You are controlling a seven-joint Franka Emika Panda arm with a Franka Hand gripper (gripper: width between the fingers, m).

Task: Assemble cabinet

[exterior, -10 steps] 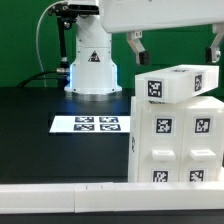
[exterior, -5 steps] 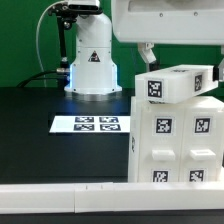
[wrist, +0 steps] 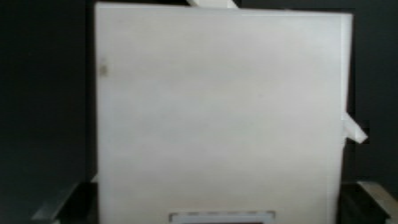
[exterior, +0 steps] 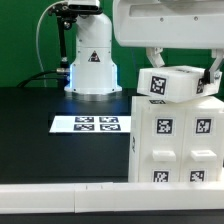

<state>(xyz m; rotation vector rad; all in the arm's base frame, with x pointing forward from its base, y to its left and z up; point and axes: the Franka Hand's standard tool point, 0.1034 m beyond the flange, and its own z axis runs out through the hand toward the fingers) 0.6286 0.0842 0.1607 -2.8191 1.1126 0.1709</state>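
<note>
Black tabletop (exterior: 40, 150) under a green backdrop, white rail (exterior: 60, 198) across the front edge, marker board (exterior: 87, 124) lying flat near the arm's base (exterior: 92, 60). I see the cabinet body (exterior: 178, 140) standing at the exterior view's right, two-panelled tagged face toward the camera. On top of it sits a flat white panel piece (exterior: 178, 83), tilted, two tags showing. Hand (exterior: 181, 63) is down over that panel, fingers (exterior: 152, 56) on either side of it. Can't tell from here whether the jaws actually bear on it. Wrist view is filled by the panel's plain white face (wrist: 214, 100), dark finger tips at both of its lower corners
</note>
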